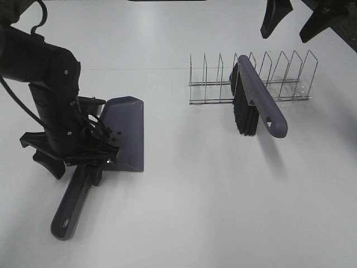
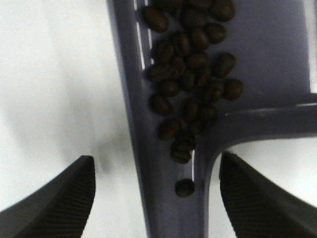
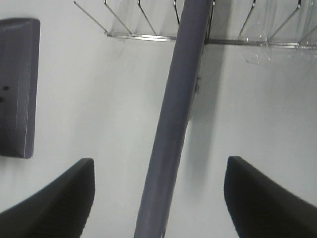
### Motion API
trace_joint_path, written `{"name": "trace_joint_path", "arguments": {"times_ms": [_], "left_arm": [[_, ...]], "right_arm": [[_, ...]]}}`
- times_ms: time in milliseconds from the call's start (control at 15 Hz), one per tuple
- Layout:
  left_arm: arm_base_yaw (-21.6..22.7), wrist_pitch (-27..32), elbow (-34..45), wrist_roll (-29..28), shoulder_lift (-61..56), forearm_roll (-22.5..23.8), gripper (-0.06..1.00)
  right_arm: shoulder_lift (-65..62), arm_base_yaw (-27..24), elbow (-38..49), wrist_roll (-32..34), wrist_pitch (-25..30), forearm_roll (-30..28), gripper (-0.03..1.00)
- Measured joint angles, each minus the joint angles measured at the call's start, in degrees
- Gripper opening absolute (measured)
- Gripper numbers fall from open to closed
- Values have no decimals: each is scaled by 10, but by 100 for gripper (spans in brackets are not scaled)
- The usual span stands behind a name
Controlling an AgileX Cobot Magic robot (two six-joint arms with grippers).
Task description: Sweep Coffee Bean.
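Observation:
Several dark coffee beans [image 2: 190, 74] lie heaped in the purple dustpan [image 2: 277, 49], in the corner where the pan meets its handle; one bean sits on the handle neck. The dustpan [image 1: 125, 134] rests flat on the white table, handle toward the front left. My left gripper [image 2: 156, 198] hangs over that neck, open, its fingers [image 2: 59, 203] standing clear on either side. The purple brush [image 1: 259, 103] with black bristles leans in the wire rack [image 1: 251, 78]. My right gripper [image 1: 286, 34] is open, high above the brush handle [image 3: 176, 124], holding nothing.
The wire rack [image 3: 148, 35] stands at the back right with the brush's head resting across it. The white table [image 1: 195, 212] stretches between the dustpan and the rack. The left arm's black body [image 1: 50, 84] looms over the dustpan's left side.

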Motion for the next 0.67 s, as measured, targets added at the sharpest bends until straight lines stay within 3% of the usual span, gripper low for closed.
{"name": "trace_joint_path", "arguments": {"times_ms": [333,667], "left_arm": [[17,1,-12,16,-87,1,66],[155,32,-38,48,-166,18,66]], "right_arm": [[-95,0,125,-1,0,-1,64],[-213,0,248,-1,1,-1,64]]}}
